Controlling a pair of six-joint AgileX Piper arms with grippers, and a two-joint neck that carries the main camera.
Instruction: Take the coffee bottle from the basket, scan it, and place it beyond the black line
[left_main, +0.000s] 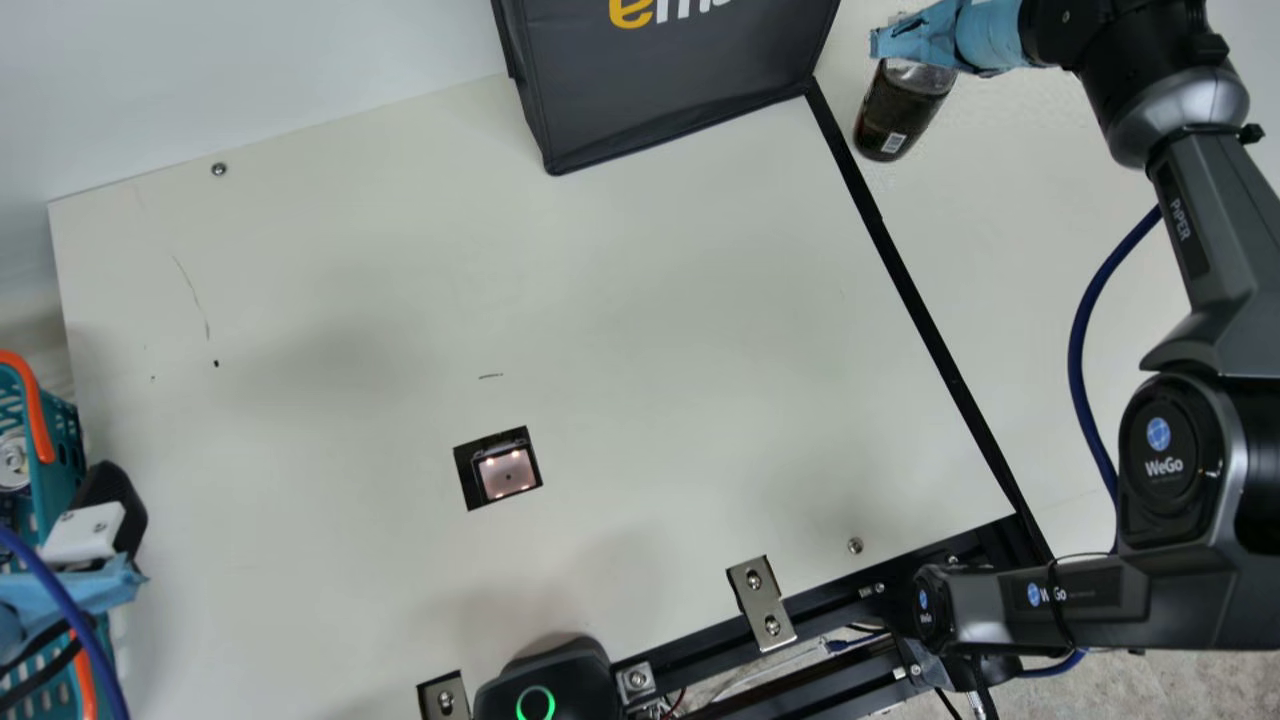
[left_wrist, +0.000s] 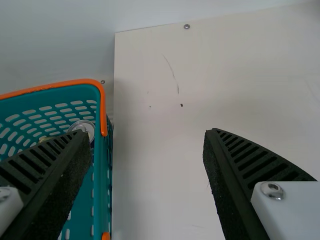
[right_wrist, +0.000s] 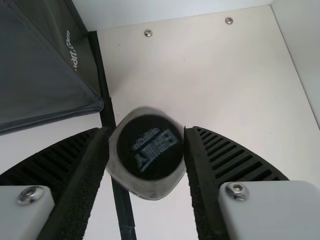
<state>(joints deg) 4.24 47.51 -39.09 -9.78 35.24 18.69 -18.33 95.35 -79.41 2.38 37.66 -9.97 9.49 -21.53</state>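
A: Nearest the camera, our right arm (left_main: 1180, 470) looms large. What have we got in its claw (right_wrist: 145, 131)?

B: The coffee bottle (left_main: 900, 115), pinched at the neck end. We have it beyond the black line (left_main: 930, 335), near the dark fabric bag (left_main: 670, 80).

A: So we're on the placing step?

B: We'd judge so, with the scan presumably done, though we can't confirm that. Nor can we tell whether the base touches down. We should seat it flat, then ease the fingers apart and lift straight up; tugging sideways could tip it.

A: And our left claw (left_wrist: 146, 134)?

B: Spread wide, one finger over the teal basket (left_wrist: 103, 115), which holds a can (left_wrist: 84, 125). We needn't use that side now.

A: What about the surface (left_main: 650, 280)?

B: Cream, lightly scratched, with our scanner (left_main: 506, 472) glowing pinkish in it.

A: And the room?

B: We see a pale wall (left_main: 200, 60) behind and speckled floor (left_main: 1150, 685) below.
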